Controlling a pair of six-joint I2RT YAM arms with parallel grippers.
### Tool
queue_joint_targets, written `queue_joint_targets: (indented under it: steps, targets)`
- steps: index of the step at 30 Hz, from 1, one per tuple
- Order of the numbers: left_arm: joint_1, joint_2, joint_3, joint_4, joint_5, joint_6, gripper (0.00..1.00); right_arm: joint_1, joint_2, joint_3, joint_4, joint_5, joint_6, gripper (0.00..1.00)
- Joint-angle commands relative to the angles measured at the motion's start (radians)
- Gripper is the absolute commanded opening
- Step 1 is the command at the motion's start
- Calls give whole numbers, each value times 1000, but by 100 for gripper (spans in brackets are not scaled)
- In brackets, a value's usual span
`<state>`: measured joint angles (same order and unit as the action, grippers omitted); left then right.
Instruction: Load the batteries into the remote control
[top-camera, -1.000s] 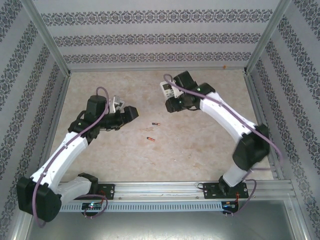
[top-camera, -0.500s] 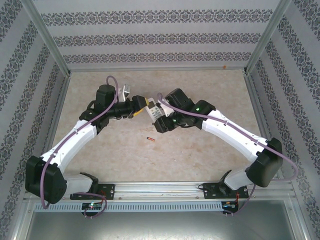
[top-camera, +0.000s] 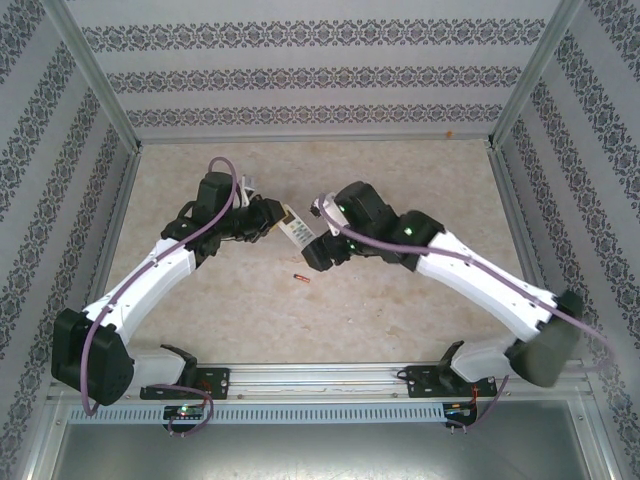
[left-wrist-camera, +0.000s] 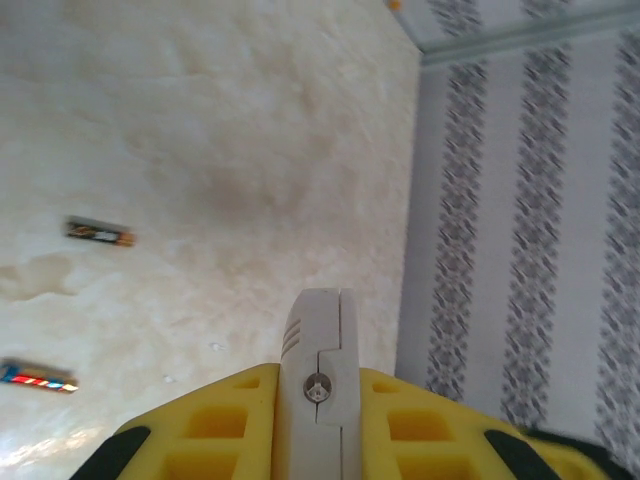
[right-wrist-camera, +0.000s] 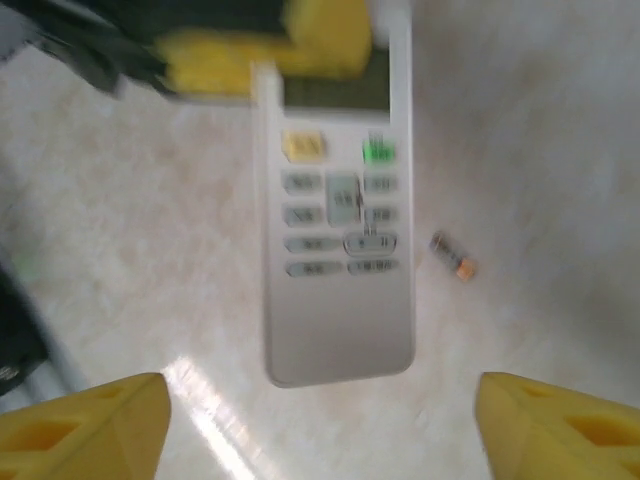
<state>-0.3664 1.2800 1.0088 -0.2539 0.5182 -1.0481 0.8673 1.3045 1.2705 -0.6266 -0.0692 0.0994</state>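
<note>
The left gripper (left-wrist-camera: 318, 400) pinches the remote (left-wrist-camera: 320, 330) across its thickness, over the middle of the table (top-camera: 420, 190). The right gripper (right-wrist-camera: 320, 410) is spread wide beside it. The remote looks light, stiff and slick, so it is best held by its sides. The batteries (left-wrist-camera: 100, 233) are tiny and likely to roll. The left wrist view shows two lying loose, and the right wrist view shows the remote's buttons.
</note>
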Motion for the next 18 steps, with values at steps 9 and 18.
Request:
queue_joint_targets:
  steps: [9, 18]
  targets:
    - [-4, -1, 62, -159, -111, -177, 9, 182, 5, -375, 785, 462, -656, 74]
    - [-5, -16, 49, -151, -107, -185, 9, 182, 119, -361, 856, 494, -656, 37]
